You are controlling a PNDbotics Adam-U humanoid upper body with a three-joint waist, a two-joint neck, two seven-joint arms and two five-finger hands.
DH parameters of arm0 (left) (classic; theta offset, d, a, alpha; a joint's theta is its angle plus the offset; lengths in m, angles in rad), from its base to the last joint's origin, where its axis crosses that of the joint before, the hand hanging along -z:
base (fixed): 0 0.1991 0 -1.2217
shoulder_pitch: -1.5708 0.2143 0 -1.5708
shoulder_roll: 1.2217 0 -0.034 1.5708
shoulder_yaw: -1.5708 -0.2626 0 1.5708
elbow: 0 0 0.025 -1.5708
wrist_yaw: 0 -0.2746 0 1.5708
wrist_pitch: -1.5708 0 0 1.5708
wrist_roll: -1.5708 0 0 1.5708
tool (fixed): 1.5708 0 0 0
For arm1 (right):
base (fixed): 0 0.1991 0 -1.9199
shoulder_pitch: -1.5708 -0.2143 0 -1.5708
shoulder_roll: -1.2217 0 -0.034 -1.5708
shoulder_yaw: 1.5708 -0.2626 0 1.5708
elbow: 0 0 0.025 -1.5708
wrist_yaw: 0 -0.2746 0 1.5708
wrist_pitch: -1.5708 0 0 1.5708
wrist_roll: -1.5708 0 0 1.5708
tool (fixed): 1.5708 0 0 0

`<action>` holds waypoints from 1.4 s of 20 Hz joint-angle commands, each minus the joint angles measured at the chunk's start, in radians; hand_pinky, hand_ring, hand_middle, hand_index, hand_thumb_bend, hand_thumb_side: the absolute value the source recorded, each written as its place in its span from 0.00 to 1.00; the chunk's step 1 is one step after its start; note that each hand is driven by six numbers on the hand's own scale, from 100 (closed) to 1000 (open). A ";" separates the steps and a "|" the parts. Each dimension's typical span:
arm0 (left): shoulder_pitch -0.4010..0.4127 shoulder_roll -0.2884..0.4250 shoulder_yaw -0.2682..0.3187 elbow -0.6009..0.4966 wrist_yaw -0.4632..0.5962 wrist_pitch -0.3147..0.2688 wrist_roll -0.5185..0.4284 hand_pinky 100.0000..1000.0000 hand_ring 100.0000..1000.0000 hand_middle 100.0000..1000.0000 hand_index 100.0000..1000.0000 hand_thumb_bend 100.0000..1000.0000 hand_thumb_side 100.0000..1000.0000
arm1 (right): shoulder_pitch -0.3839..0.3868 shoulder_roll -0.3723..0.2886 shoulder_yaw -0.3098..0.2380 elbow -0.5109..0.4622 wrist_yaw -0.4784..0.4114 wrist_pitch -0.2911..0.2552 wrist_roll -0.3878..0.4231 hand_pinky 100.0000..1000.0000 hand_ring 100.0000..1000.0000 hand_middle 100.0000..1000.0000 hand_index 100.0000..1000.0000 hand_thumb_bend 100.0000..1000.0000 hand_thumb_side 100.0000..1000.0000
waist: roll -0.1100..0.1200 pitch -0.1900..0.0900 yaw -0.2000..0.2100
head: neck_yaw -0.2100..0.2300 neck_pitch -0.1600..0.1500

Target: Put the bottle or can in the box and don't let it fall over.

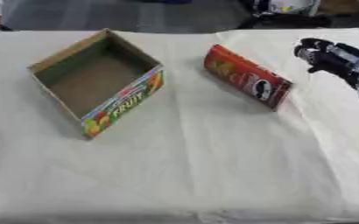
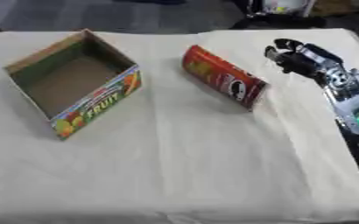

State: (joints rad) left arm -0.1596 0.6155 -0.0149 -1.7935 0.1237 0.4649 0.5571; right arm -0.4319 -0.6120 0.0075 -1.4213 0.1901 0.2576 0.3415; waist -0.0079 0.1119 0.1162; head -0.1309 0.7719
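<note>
My black right hand (image 2: 293, 59), fingers curled on nothing, hovers just right of the red cardboard crisp tube (image 2: 223, 82), which lies on its side, long axis diagonal, with the open cardboard fruit box (image 2: 98, 98) to the tube's left

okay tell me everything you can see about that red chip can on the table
The red can is a long tube, seemingly cardboard, with yellow print toward its far end and a white and black face logo toward its near end. It lies on its side on the white cloth, running diagonally from far left to near right, to the right of the open fruit box and apart from it. Nothing holds it: the right hand is just to its right, not touching. Only the cloth touches it.
</note>
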 commanded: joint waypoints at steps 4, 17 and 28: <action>-0.010 0.034 0.013 -0.015 -0.002 -0.002 -0.001 0.40 0.86 0.95 0.71 0.26 0.63 | -0.016 -0.043 0.012 0.014 -0.002 -0.011 0.029 0.80 1.00 1.00 1.00 0.00 0.80 | 0.008 -0.022 -0.001 | -0.002 -0.002; -0.010 0.033 0.012 -0.015 0.002 -0.001 -0.002 0.40 0.86 0.95 0.71 0.26 0.63 | -0.012 -0.045 0.032 0.042 0.047 -0.032 0.047 0.82 1.00 1.00 1.00 0.00 0.79 | 0.012 -0.018 -0.003 | -0.006 -0.002; -0.011 0.033 0.011 -0.015 0.005 0.000 -0.002 0.40 0.86 0.95 0.71 0.26 0.63 | -0.014 -0.044 0.047 0.066 0.043 -0.053 0.078 0.82 1.00 1.00 1.00 0.00 0.81 | 0.013 -0.013 -0.002 | -0.007 -0.002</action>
State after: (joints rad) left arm -0.1597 0.6155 -0.0149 -1.7935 0.1283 0.4664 0.5555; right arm -0.4309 -0.6204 0.0581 -1.3501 0.2370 0.2084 0.4140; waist -0.0079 0.1119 0.1145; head -0.1348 0.7719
